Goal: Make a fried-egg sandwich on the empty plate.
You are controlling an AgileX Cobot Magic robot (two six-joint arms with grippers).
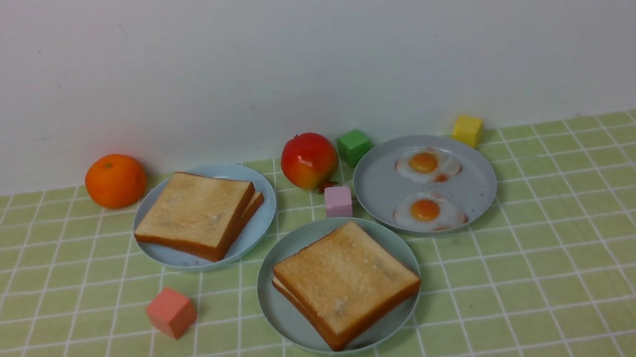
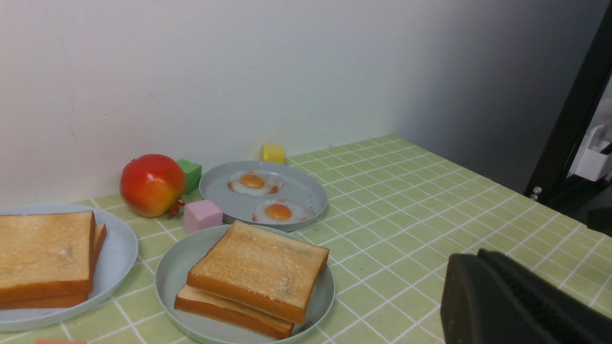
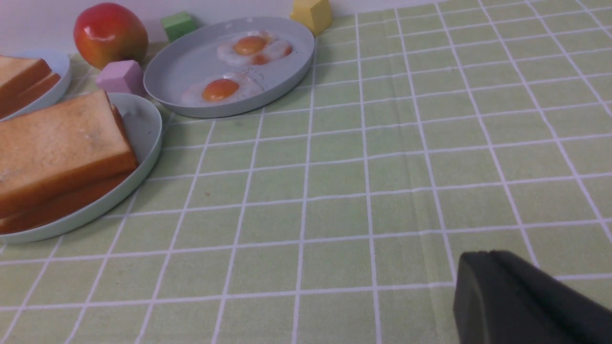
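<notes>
Presently, the checked green worktop (image 1: pixel 578 242) is carrying: the mint-green plate (image 1: pixel 276 307), centre front, bearing two stacked toast slices (image 1: pixel 347 282); a grey-blue plate (image 1: pixel 478 182) behind right with two fried eggs (image 1: pixel 428 211); a light-blue plate (image 1: pixel 264 210) behind left with toast. An apple (image 1: pixel 309 160) and a pink cube (image 1: pixel 338 201) are sitting between the plates. Both end effectors, the left end effector (image 2: pixel 507 306) and the right end effector (image 3: pixel 516 301), are resting shut and empty-handed, well apart from the plates.

- orange (image 1: pixel 115 180) by the wall, far left
- red apple (image 1: pixel 309 160) beside green cube (image 1: pixel 354 147)
- yellow cube (image 1: pixel 467 130)
- pink cube (image 1: pixel 338 201)
- salmon cube (image 1: pixel 171 312)
- green checked surface (image 1: pixel 578 242)
</notes>
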